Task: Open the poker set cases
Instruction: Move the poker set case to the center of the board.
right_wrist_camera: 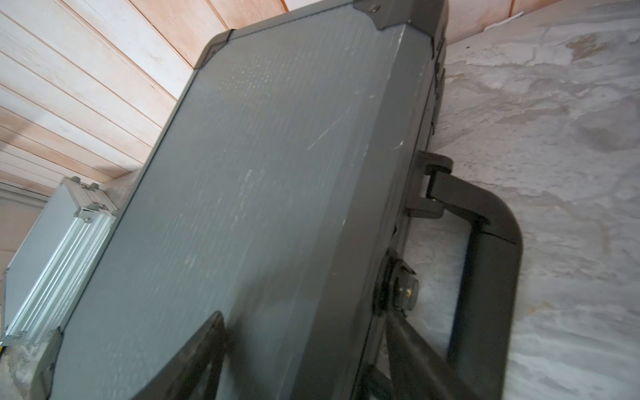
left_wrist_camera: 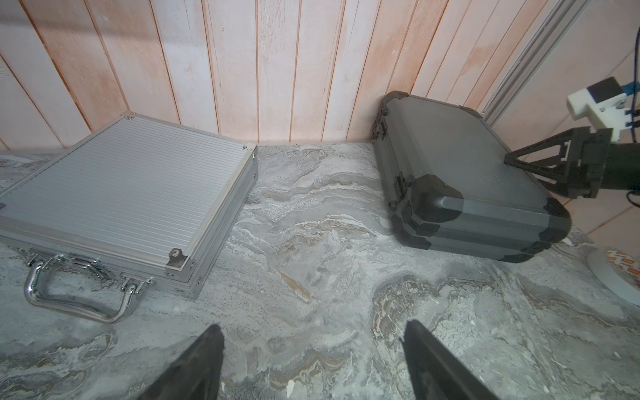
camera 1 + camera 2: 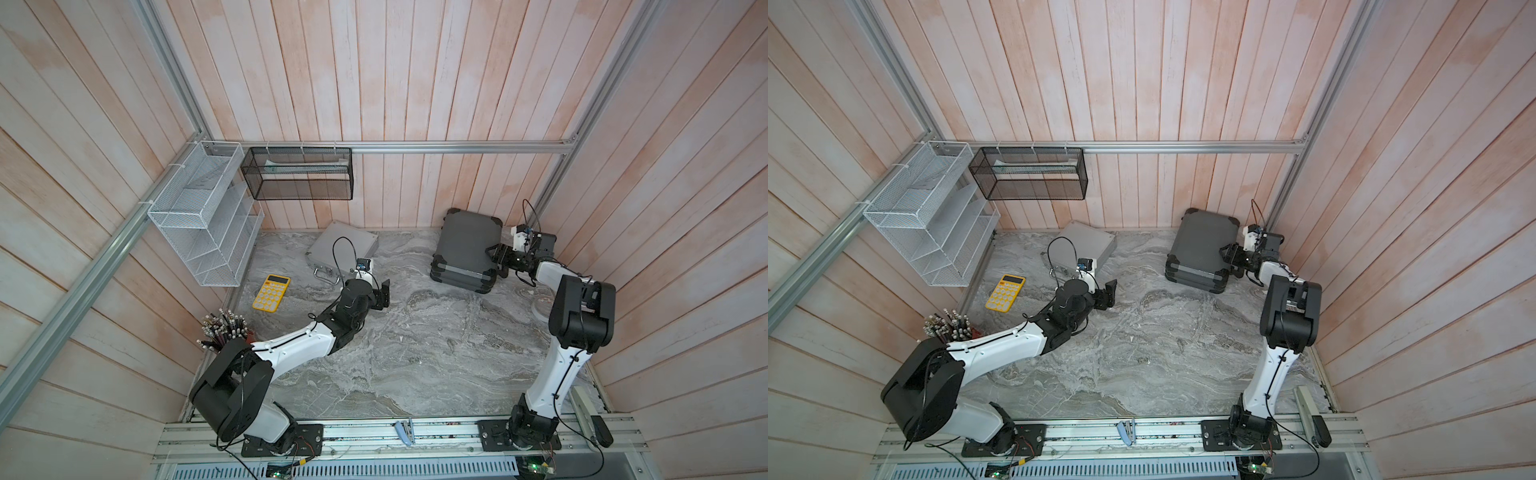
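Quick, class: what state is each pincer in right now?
Left pincer: open, holding nothing.
Right pincer: astride the dark-grey case at its handle edge; whether it grips cannot be told.

Soft even light, wrist views fairly clear

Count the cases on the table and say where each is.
2. The silver case lies at the back, behind the calculator; the dark grey case sits near the back right corner. None looks hidden.
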